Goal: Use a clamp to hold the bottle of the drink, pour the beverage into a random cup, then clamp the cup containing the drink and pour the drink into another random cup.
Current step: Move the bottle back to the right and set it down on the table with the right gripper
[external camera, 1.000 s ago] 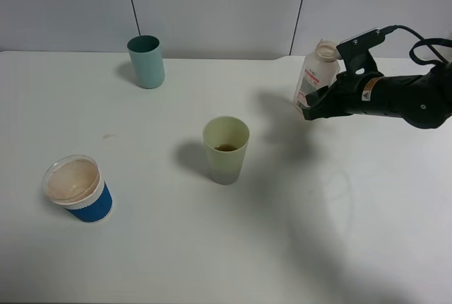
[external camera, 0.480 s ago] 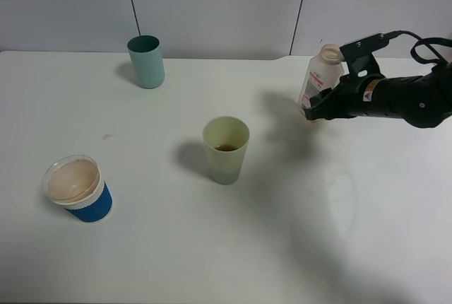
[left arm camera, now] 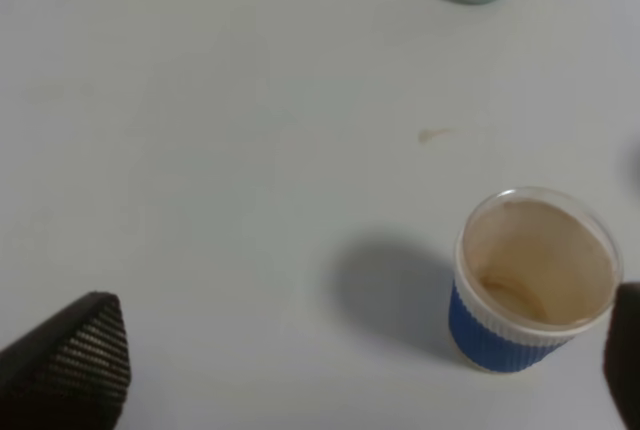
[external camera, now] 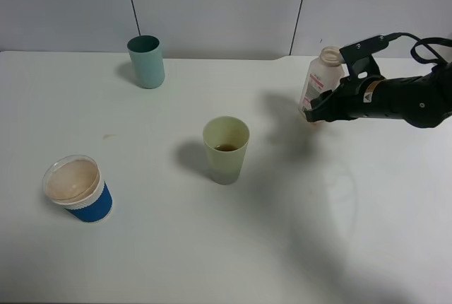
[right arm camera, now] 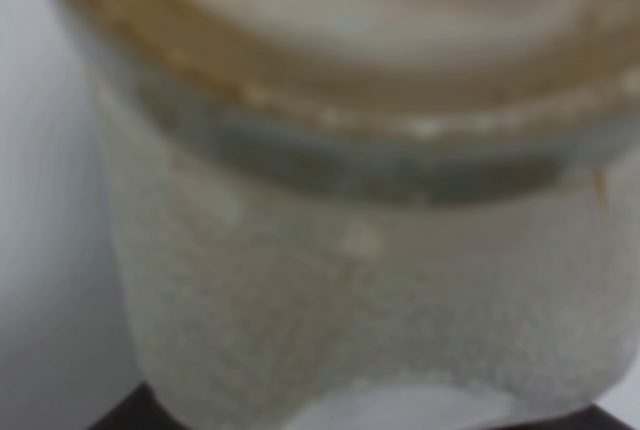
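Left: spread, empty fingers of the left clamp near the blue-sleeved cup. Farther back, the teal cup; in the middle, the yellow-green cup with beverage inside. Right: the bottle, pinched by the right clamp, upright, slightly lower and farther right than a second ago. Probably means first pouring done; remains to leave the bottle on the surface.

The bottle fills nearly the whole picture, very close and out of focus. Its body is milky, translucent plastic with a fine pebbled look. The wide neck has pale raised rings with brownish bands between them, and a darker grey band lies where neck meets shoulder. A smooth white patch shows on the body, away from the neck. Dark slivers of the jaws sit against the body on both sides. Beside the bottle is a strip of pale table.
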Tool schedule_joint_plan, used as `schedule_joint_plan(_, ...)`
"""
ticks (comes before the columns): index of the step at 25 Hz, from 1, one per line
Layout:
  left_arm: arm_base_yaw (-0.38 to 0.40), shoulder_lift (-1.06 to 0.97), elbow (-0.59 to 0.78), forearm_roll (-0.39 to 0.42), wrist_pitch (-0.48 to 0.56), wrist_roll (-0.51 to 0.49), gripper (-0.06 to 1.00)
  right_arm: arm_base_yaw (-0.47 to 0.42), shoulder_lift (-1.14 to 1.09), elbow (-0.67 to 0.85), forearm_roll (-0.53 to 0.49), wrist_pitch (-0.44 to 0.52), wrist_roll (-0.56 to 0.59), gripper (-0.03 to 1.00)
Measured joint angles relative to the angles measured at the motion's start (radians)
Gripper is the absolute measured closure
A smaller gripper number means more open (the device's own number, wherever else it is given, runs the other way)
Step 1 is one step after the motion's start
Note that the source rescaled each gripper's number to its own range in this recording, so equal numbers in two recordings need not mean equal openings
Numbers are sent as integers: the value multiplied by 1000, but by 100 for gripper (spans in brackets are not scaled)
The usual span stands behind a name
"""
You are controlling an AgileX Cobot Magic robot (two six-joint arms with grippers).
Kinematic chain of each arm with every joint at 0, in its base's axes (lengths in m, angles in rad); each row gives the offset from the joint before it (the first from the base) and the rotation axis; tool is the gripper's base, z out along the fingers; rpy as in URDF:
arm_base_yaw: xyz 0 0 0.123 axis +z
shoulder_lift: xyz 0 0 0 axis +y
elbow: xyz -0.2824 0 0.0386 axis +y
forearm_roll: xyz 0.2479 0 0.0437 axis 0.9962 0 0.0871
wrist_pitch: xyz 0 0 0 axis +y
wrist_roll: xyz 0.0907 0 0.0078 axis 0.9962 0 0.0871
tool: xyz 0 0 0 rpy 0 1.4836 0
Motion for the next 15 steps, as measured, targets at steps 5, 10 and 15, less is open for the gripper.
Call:
schedule_joint_plan(5,0,0,0,0,0,0,7,0,0,0,3,18,0,97)
schedule_joint_plan(10,0,0,0,0,0,0,7,0,0,0,7,23,0,97)
schedule_joint_plan(15,0,0,0,0,0,0,7,0,0,0,19,45,0,97)
